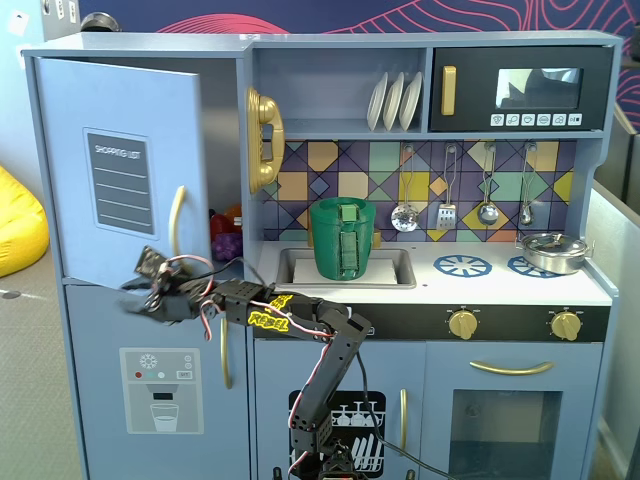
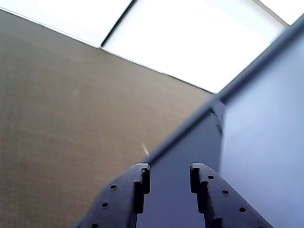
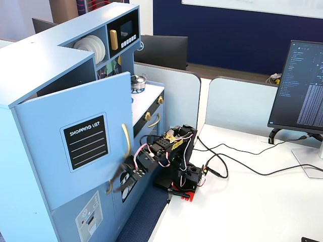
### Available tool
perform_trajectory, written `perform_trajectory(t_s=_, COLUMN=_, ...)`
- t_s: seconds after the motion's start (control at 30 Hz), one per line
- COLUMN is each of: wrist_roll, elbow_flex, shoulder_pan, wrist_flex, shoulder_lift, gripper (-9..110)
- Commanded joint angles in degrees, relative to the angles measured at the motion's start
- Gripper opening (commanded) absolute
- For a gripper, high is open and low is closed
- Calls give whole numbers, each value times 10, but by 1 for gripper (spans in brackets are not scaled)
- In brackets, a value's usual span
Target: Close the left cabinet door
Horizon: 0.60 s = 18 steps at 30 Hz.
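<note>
The left cabinet door [image 1: 130, 110] is a light-blue panel with a "SHOPPING LIST" chalkboard [image 1: 124, 181] and a curved gold handle [image 1: 176, 218]. It stands partly open, swung out from the cabinet, and also shows in the other fixed view [image 3: 75, 116]. My gripper [image 1: 135, 302] is motion-blurred just below the door's bottom edge, under the handle, and shows there in the other fixed view too [image 3: 117, 180]. In the wrist view the gripper [image 2: 169, 173] is open and empty, with blue cabinet panels [image 2: 266, 142] ahead; I cannot tell which panel is the door.
Below the door is the blue door with the dispenser graphic [image 1: 160, 390]. A green cup [image 1: 343, 238] sits in the sink, a gold phone [image 1: 263, 140] hangs beside the open cabinet. The arm's base [image 3: 184, 179] stands on a white desk with cables and a monitor [image 3: 303, 85].
</note>
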Motion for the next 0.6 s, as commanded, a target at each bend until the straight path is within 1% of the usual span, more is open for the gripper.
perform_trajectory(t_s=0.0, wrist_roll=-8, elbow_flex=-32, shoulder_pan=99, wrist_flex=-21, shoulder_lift=34, gripper=0)
perform_trajectory(t_s=0.13, wrist_roll=7, elbow_flex=-51, shoulder_pan=164, wrist_flex=-18, shoulder_lift=28, gripper=0)
perform_trajectory(t_s=0.27, wrist_roll=6, elbow_flex=-39, shoulder_pan=200, wrist_flex=-26, shoulder_lift=33, gripper=0)
perform_trajectory(t_s=0.4, wrist_roll=20, elbow_flex=-9, shoulder_pan=194, wrist_flex=-21, shoulder_lift=67, gripper=0)
perform_trajectory(t_s=0.47, wrist_roll=50, elbow_flex=26, shoulder_pan=171, wrist_flex=6, shoulder_lift=115, gripper=0)
perform_trajectory(t_s=0.57, wrist_roll=94, elbow_flex=105, shoulder_pan=154, wrist_flex=77, shoulder_lift=210, gripper=0)
